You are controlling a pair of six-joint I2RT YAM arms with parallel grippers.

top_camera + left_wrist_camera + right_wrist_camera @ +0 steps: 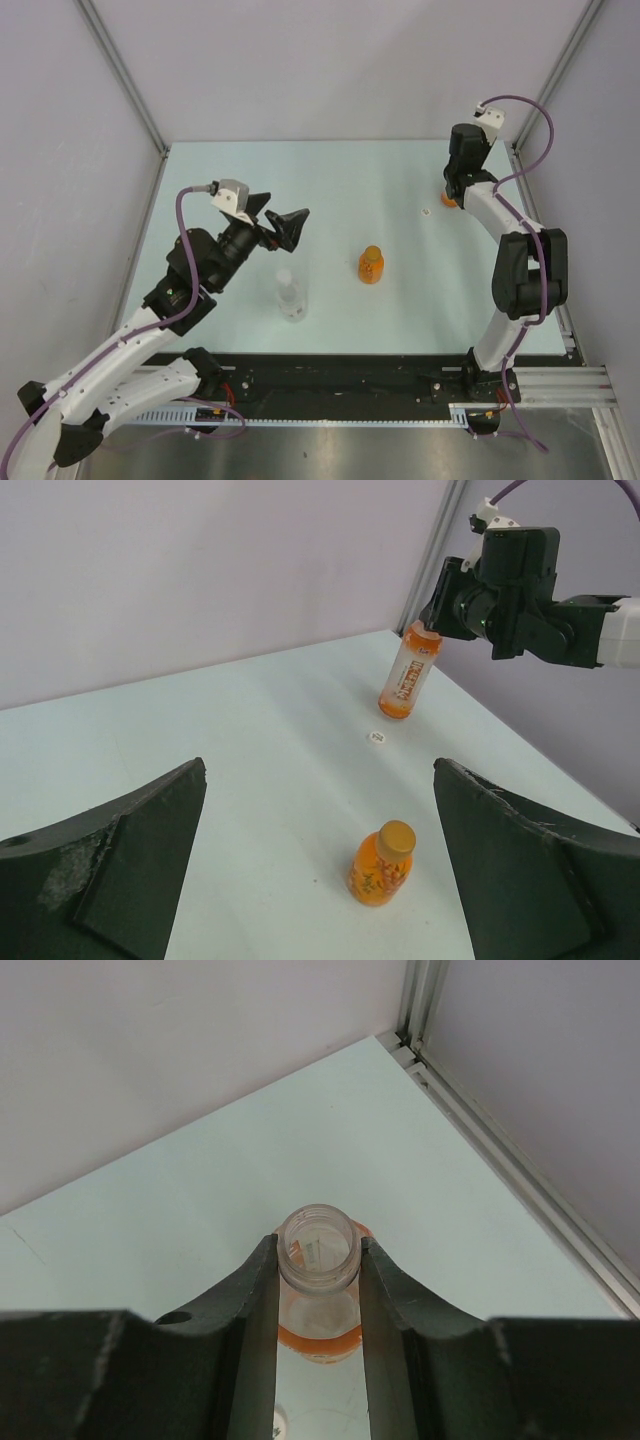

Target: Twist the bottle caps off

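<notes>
The right end effector (318, 1252) clamped the tall orange bottle (410, 672) by its cap, far right on the desk (330, 180); the left end effector (279, 224) hung open. Light, slick plastic, likely squeezable: the rigid cap suited gripping.

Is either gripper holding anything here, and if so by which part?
The right gripper is shut on the taller orange bottle, clamped at its cap. The left gripper is open and holds nothing.
</notes>
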